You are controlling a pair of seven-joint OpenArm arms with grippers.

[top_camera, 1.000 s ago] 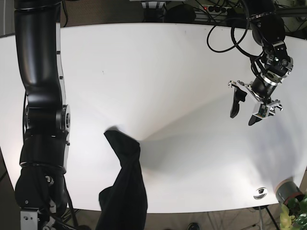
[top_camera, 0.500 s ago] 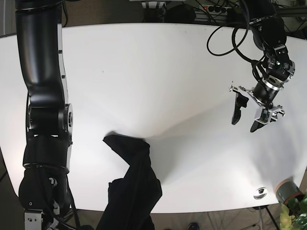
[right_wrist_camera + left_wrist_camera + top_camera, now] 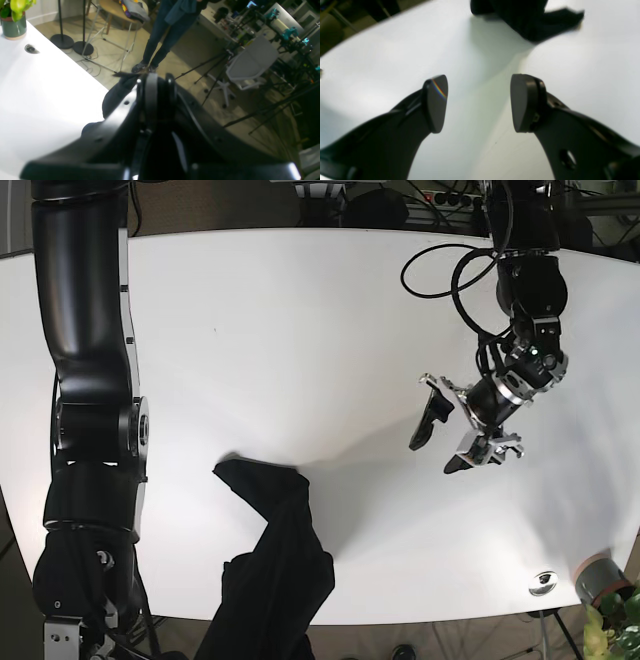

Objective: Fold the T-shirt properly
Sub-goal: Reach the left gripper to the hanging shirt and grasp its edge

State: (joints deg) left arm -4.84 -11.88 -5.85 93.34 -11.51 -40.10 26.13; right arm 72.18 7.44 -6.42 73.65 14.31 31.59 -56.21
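In the left wrist view the left gripper (image 3: 478,102) is hanging over the white table (image 3: 382,62) with its jaws spread wide and nothing between them. Ahead of those jaws, well apart from them, the black T-shirt (image 3: 530,17) is lying bunched, one blurred corner sticking out to the side. In the base view this gripper (image 3: 450,435) is now sitting noticeably closer to the cloth than a second ago, having swung inward from the table's far side, so it is likely heading in for a grasp. The T-shirt (image 3: 270,570) is draping over the near table edge, more of it up on the surface than before and its upper end spread wider. The right gripper (image 3: 156,97) is pinching a fold of the dark fabric between clenched jaws off the table's edge, with the floor and a standing person (image 3: 170,32) beyond. Folding itself is not begun; the shirt is still being hauled onto the table
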